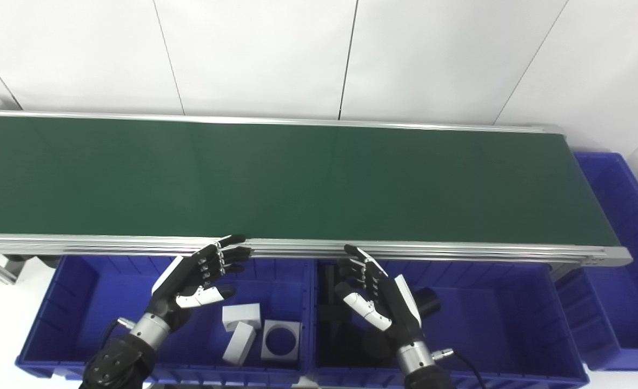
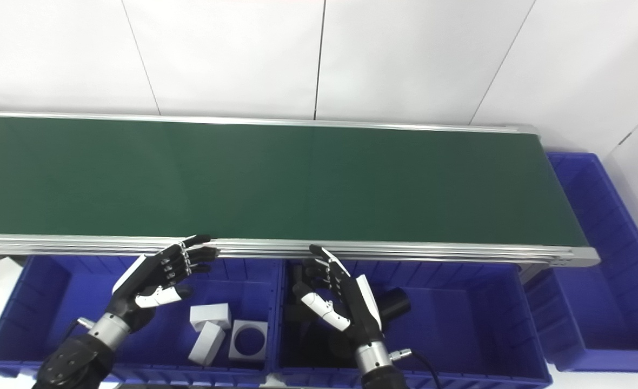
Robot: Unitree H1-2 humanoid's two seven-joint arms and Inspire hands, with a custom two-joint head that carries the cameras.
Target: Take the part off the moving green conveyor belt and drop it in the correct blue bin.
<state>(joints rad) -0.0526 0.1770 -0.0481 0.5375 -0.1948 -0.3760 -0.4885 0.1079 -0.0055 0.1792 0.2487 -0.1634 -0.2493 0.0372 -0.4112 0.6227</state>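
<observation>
Green belt [image 1: 297, 178], matte and flat, framed by ribbed aluminium rails; no part shows anywhere on its surface. No brand, label or writing readable anywhere.

Three blue plastic bins, ribbed walls. Left bin [image 1: 81, 281] sits below the belt's near rail and holds three white parts: a small block [image 1: 241, 314], a slanted rectangular block [image 1: 239, 344] leaning beside it, and a square plate with a round hole [image 1: 281, 340]; all three lie close together, touching or nearly so. Middle bin [image 1: 492, 313] sits directly right of it, sharing a divider line, and holds black parts: one cylinder [image 1: 426, 301] clearly seen just behind the right hand, plus dark shapes near the bin's left wall, too dark to count. Third bin [image 1: 622, 254] stands at the belt's right end, contents not visible.

Left hand [image 1: 197, 278], black with white panels and metal-looking links, hovers over the left bin, fingers spread and reaching toward the near rail, holding nothing. Right hand [image 1: 376, 292], same build, hovers over the middle bin's left part, fingers apart, empty, tips near the rail.

White panelled wall behind the belt.
</observation>
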